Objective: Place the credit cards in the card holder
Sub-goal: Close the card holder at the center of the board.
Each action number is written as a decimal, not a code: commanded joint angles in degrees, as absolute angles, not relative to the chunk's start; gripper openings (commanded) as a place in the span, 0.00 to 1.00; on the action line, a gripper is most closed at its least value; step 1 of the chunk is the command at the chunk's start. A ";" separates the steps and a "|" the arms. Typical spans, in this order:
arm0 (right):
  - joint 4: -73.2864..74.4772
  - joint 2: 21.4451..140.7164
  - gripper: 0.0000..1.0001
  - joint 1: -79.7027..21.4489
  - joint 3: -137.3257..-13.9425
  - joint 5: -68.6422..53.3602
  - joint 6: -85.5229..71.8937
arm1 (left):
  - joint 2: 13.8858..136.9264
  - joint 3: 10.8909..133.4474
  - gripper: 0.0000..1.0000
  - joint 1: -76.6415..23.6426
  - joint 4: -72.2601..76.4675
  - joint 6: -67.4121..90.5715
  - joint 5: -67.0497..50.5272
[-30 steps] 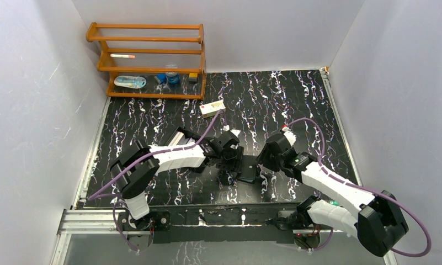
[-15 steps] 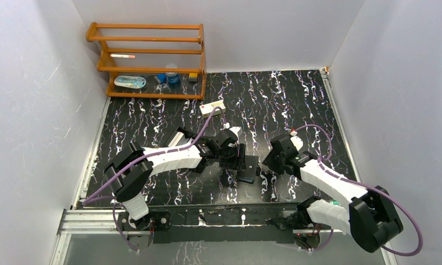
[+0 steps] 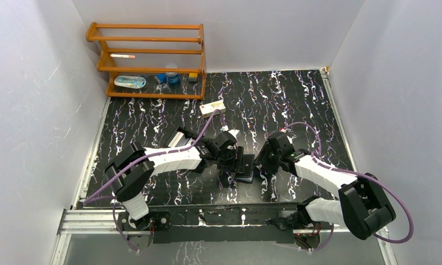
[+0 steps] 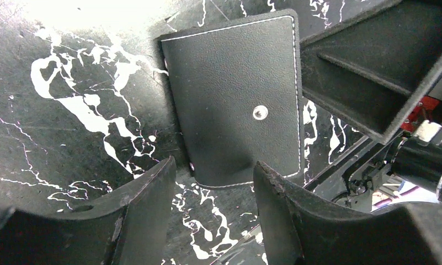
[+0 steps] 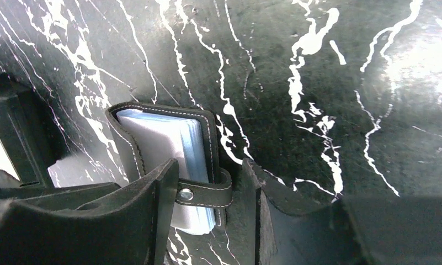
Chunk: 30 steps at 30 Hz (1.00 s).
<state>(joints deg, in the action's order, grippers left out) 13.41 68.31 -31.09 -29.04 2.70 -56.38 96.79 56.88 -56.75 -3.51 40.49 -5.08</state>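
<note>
**A:** Swinging back in, the right gripper (image 5: 210,163) is close against the card holder (image 4: 235,94); half a second ago it stood off toward 3 o'clock; the left arm keeps much the same place.

**B:** Where does the card holder lie?

**A:** On the black marbled table (image 3: 296,105), near the middle and a little toward 6 o'clock seen from above; the left gripper (image 4: 216,164) is at its 9 o'clock, the right gripper at its 3 o'clock; both are low over it.

**B:** Jaws?

**A:** Left: apart; the card holder's stitched edge runs across the gap, one finger overlapping its corner; nothing looks pinched. Right: apart too; the strap tab (image 5: 204,194) with its snap crosses between the fingers and stops just short of the finger at 3 o'clock.

**B:** Folded?

**A:** The left wrist view shows the grained black outside with a snap stud (image 4: 257,112); the right wrist view shows blue-grey sleeves (image 5: 163,141) between the covers.

**B:** Anything else?

**A:** A cream carton (image 3: 213,107) lies at 11 o'clock from the card holder, well apart; a wooden rack (image 3: 147,61) stands in the far corner, at 10 o'clock.
</note>
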 commanded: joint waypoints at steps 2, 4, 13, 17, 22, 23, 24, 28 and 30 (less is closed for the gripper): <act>9.62 70.73 0.55 -30.93 -31.82 -2.74 -51.44 | 97.14 55.90 0.52 -56.87 -3.96 40.06 -4.72; 10.41 71.87 0.56 -30.89 -33.22 -4.01 -49.67 | 97.09 55.82 0.52 -56.87 -3.94 39.99 -4.51; 16.86 69.91 0.57 -31.13 -35.36 -2.40 -47.07 | 96.86 55.39 0.52 -56.87 -4.13 39.98 -4.13; 18.72 68.62 0.56 -31.20 -34.90 -1.40 -46.83 | 97.03 55.46 0.52 -56.87 -4.03 39.95 -3.87; 20.67 68.72 0.53 -31.29 -35.20 -0.13 -46.68 | 97.38 55.63 0.52 -56.88 -4.17 39.72 -3.79; 21.23 68.50 0.51 -31.29 -35.32 0.32 -46.70 | 97.38 55.71 0.52 -56.87 -4.33 39.63 -3.55; 21.72 68.26 0.50 -31.29 -35.34 0.85 -46.67 | 97.38 55.72 0.52 -56.87 -4.50 39.54 -3.31; 23.24 66.69 0.42 -31.29 -35.18 2.17 -46.47 | 97.45 56.86 0.52 -56.88 -5.72 38.65 -2.54; 24.06 65.40 0.38 -31.29 -34.99 2.89 -46.60 | 97.70 58.20 0.52 -56.91 -6.88 38.04 -2.02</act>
